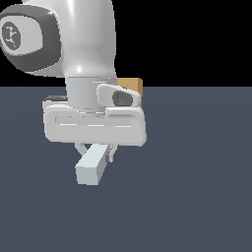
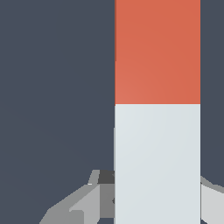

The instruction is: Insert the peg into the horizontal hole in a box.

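The peg [image 1: 91,170] shows its pale grey-white end in the exterior view, pointing toward the camera from under the hand. My gripper [image 1: 95,150] is shut on the peg, one finger on each side of that pale part. In the wrist view the peg [image 2: 157,131] runs away from the fingers [image 2: 83,203], pale near them and orange-red beyond. Only a tan corner of the box [image 1: 132,85] peeks out behind the wrist, farther back. The arm covers the rest of the box, and the hole is hidden.
The dark blue-grey floor [image 1: 197,172] spreads all around the hand. The large white arm link [image 1: 59,34] fills the upper part of the exterior view's left and blocks what lies behind it.
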Available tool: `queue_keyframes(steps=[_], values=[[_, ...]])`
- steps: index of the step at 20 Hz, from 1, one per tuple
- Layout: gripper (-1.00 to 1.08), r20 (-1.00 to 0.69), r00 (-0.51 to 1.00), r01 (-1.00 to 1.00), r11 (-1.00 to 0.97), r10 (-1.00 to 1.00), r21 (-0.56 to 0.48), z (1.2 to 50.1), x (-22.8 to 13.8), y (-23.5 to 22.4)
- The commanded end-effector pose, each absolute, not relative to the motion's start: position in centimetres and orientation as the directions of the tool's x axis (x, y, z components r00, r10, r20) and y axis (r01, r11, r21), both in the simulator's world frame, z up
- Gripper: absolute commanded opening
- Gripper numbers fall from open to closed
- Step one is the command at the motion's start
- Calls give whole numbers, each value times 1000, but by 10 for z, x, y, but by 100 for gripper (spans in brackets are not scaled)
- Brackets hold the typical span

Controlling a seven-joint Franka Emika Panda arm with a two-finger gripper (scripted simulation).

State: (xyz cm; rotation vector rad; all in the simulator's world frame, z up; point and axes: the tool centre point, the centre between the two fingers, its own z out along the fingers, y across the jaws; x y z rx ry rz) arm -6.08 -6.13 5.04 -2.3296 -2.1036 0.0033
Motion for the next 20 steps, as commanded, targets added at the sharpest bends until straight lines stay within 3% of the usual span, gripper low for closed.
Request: queue_keyframes(steps=[1, 11, 20], values=[[-100, 0, 122, 992, -122, 992, 0, 56, -70, -38], [-100, 0, 186, 983, -186, 983, 0, 68, -97, 36], [-100, 0, 210, 978, -210, 978, 0, 73, -105, 66]])
